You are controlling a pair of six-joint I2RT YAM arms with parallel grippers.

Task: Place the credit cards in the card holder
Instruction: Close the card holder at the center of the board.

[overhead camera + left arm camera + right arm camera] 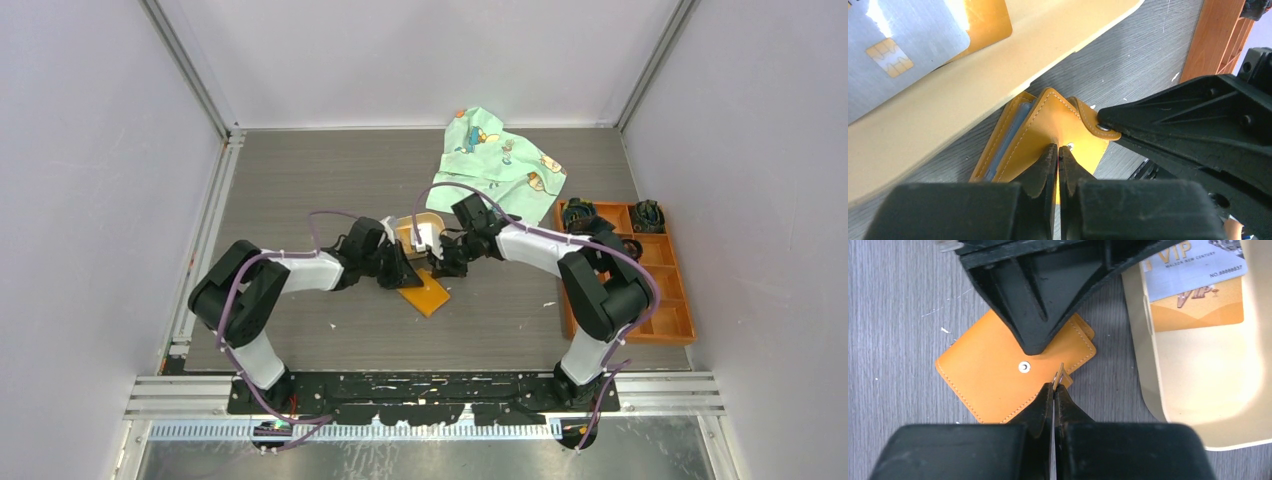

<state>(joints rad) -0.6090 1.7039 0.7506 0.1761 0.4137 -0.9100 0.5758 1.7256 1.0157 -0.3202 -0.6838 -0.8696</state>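
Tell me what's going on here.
Both arms are working on the card holder. The left gripper is shut on its cover, and the right gripper pinches its snap tab, so the holder is held partly open. Its bluish inner sleeves show between the covers. Two cards lie in the tray beside it, not yet picked up.

Grey wood-grain table [300, 190], pale walls [90, 200]
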